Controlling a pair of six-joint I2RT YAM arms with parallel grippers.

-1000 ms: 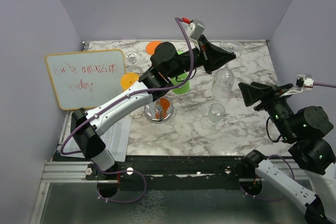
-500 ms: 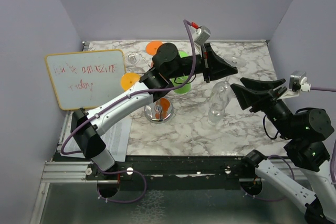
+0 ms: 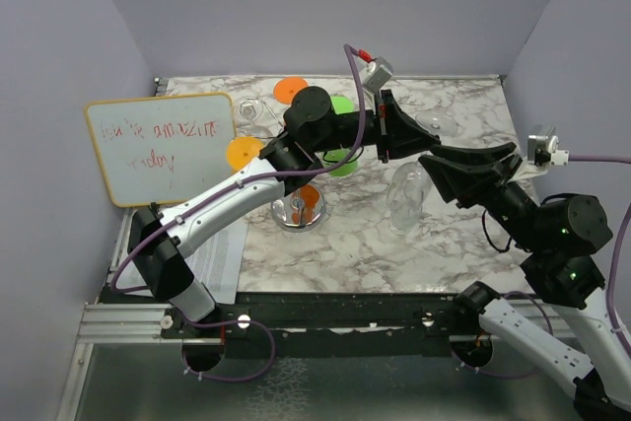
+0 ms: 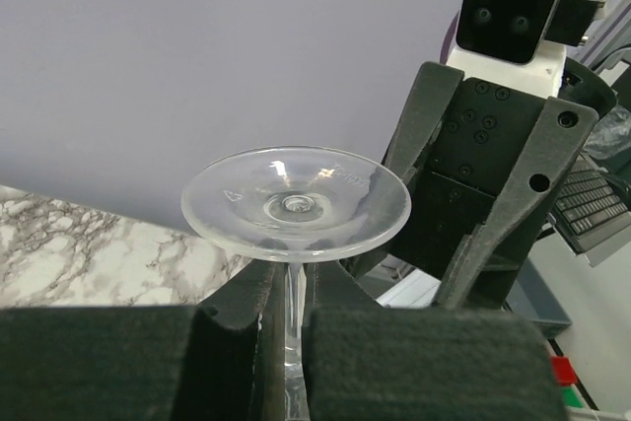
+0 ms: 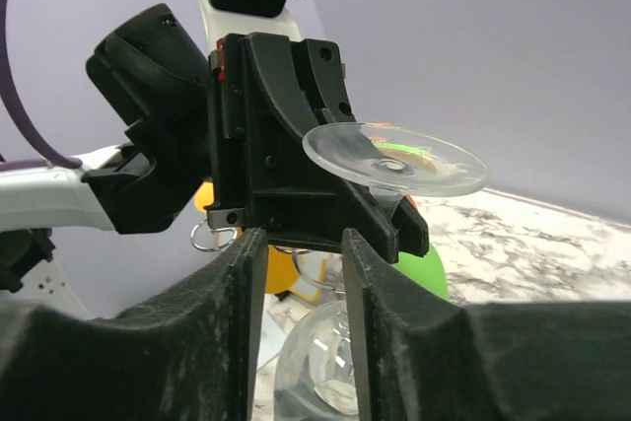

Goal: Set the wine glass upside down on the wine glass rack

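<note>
The clear, thin wine glass (image 3: 404, 196) hangs upside down, middle right of the top view. The left gripper (image 4: 286, 288) pinches its stem tight. The right gripper (image 5: 296, 253) has its fingers near the glass, but does not grip it yet. The glass looks light, slippery and easy to break, so hold the stem gently.

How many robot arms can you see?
2. The left arm stretches from bottom-left across the table; the right arm stands at bottom-right. No others seem hidden.

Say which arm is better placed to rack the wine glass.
Left, probably: the left fingers clamp the inverted wine glass by the stem, and the rack stands nearer that arm. The right fingers are near the glass, not gripping yet.
</note>
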